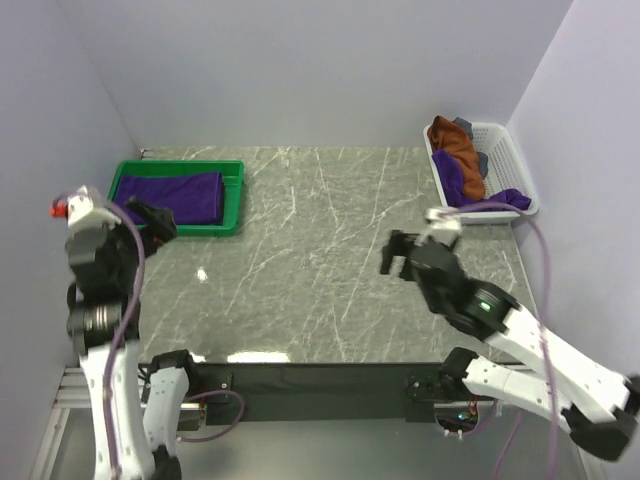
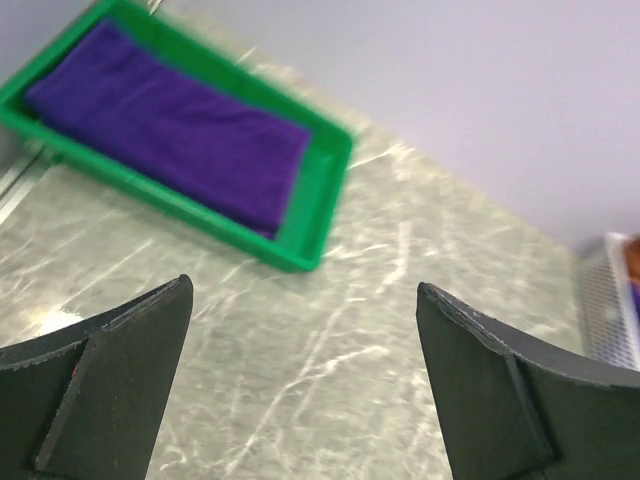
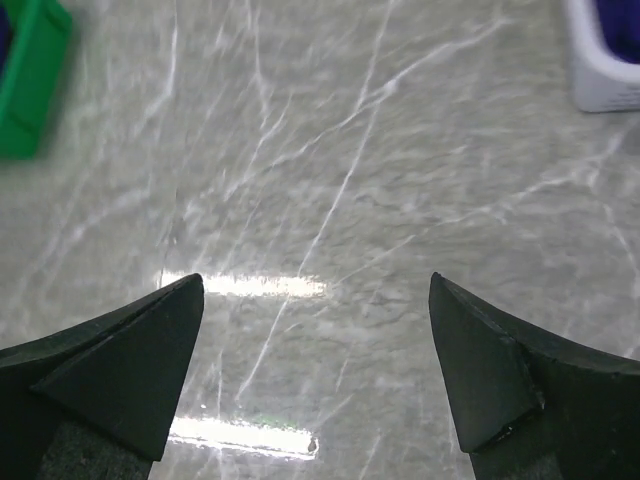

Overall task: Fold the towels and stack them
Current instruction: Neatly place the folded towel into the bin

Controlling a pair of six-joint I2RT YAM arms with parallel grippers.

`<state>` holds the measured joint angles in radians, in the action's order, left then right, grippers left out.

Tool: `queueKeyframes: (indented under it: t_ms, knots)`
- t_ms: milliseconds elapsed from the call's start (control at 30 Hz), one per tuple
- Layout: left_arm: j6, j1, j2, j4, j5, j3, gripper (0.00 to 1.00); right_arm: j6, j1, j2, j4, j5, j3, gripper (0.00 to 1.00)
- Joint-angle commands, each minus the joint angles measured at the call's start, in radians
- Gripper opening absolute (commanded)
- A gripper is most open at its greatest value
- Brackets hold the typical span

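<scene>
A folded purple towel (image 1: 170,194) (image 2: 170,125) lies flat in the green tray (image 1: 232,200) (image 2: 320,190) at the back left. More towels, one rust-brown (image 1: 462,150) and one purple (image 1: 453,178), are heaped in the white basket (image 1: 512,160) at the back right. My left gripper (image 1: 155,222) (image 2: 305,335) hangs open and empty just in front of the tray's near left corner. Over the marble, right of centre, my right gripper (image 1: 398,254) (image 3: 315,335) is open too, with nothing between its fingers.
A small grey item (image 1: 466,125) sits at the back of the basket. Purple walls close in the table on the left, back and right. The basket's corner (image 3: 600,60) and the tray's edge (image 3: 30,80) show at the top of the right wrist view.
</scene>
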<state>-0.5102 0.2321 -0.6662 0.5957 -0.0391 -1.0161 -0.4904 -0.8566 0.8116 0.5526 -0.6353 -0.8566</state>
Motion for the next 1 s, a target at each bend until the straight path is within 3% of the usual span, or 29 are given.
queueKeyframes:
  t_ms: [0,100,200,367,967]
  knots:
    - [0.002,-0.039,0.158,0.085,-0.003,0.027,0.99,-0.091,0.010,-0.187,0.072,-0.184,0.066,1.00]
    - [0.028,-0.076,0.304,0.203,0.080,0.016,1.00,-0.085,0.008,-0.360,0.069,-0.227,0.125,1.00]
    - [0.022,-0.119,0.315,0.330,0.217,-0.015,0.99,-0.037,0.008,-0.511,0.034,-0.230,0.189,1.00]
    - [0.027,-0.146,0.326,0.343,0.239,-0.016,0.99,0.010,0.008,-0.659,-0.020,-0.221,0.263,1.00]
    - [0.033,-0.160,0.309,0.328,0.214,-0.013,0.99,0.041,0.008,-0.709,-0.016,-0.242,0.268,1.00]
